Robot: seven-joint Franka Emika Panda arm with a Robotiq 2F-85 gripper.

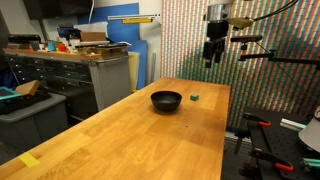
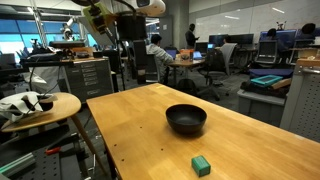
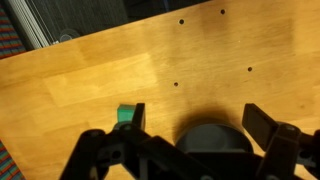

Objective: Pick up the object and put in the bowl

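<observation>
The tiny green block (image 2: 201, 165) could be knocked against the nearby glossy black bowl (image 2: 186, 119) by the wide-open, empty tool (image 1: 214, 55).

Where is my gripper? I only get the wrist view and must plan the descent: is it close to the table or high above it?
Observer: High. In an exterior view the gripper hangs well above the table, with nothing near its fingertips.
Operator: My gripper hides part of the bowl. Is anything in it, and does the green block touch it?
Observer: In an exterior view the bowl looks empty, and the green block lies apart from it, with bare wood between them.
</observation>
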